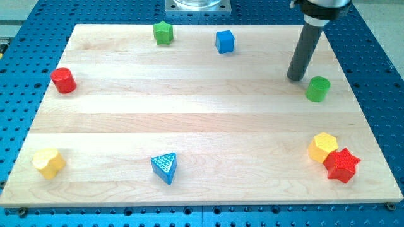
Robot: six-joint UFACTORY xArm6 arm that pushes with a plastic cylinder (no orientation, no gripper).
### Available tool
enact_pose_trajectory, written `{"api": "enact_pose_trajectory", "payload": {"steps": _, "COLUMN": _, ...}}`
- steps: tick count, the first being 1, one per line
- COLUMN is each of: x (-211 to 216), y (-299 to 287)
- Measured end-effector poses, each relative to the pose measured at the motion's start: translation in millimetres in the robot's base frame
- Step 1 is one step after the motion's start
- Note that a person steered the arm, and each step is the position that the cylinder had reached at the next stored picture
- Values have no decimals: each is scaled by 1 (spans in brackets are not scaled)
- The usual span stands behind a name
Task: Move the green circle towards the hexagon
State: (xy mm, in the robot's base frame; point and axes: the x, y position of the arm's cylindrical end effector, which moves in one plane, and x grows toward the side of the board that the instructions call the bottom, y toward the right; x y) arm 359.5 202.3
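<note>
The green circle block point(317, 88) sits near the view's right edge of the wooden board, in its upper half. The yellow hexagon point(322, 147) lies below it near the view's bottom right, touching a red star point(342, 165). My tip point(295, 78) rests on the board just left of and slightly above the green circle, with a small gap between them. The dark rod rises from the tip toward the view's top.
A green star point(163, 32) and a blue cube point(225, 41) sit near the top edge. A red cylinder point(63, 81) is at the left. A yellow heart-like block point(48, 163) and a blue triangle point(165, 168) lie near the bottom. Blue perforated table surrounds the board point(189, 120).
</note>
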Motion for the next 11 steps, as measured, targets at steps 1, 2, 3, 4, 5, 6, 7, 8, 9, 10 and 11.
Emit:
{"api": "enact_pose_trajectory", "payload": {"steps": 1, "x": 37, "y": 20}}
{"api": "enact_pose_trajectory", "payload": {"steps": 2, "x": 95, "y": 24}}
{"api": "enact_pose_trajectory", "payload": {"steps": 3, "x": 89, "y": 16}}
{"api": "enact_pose_trajectory", "payload": {"steps": 4, "x": 71, "y": 36}}
{"api": "enact_pose_trajectory", "payload": {"steps": 5, "x": 101, "y": 78}}
{"api": "enact_pose_trajectory", "payload": {"steps": 6, "x": 130, "y": 89}}
{"api": "enact_pose_trajectory", "payload": {"steps": 7, "x": 150, "y": 51}}
{"api": "enact_pose_trajectory", "payload": {"steps": 8, "x": 119, "y": 33}}
{"api": "enact_pose_trajectory", "payload": {"steps": 9, "x": 88, "y": 25}}
{"api": "enact_pose_trajectory", "payload": {"steps": 10, "x": 80, "y": 9}}
{"api": "enact_pose_trajectory", "payload": {"steps": 11, "x": 91, "y": -12}}
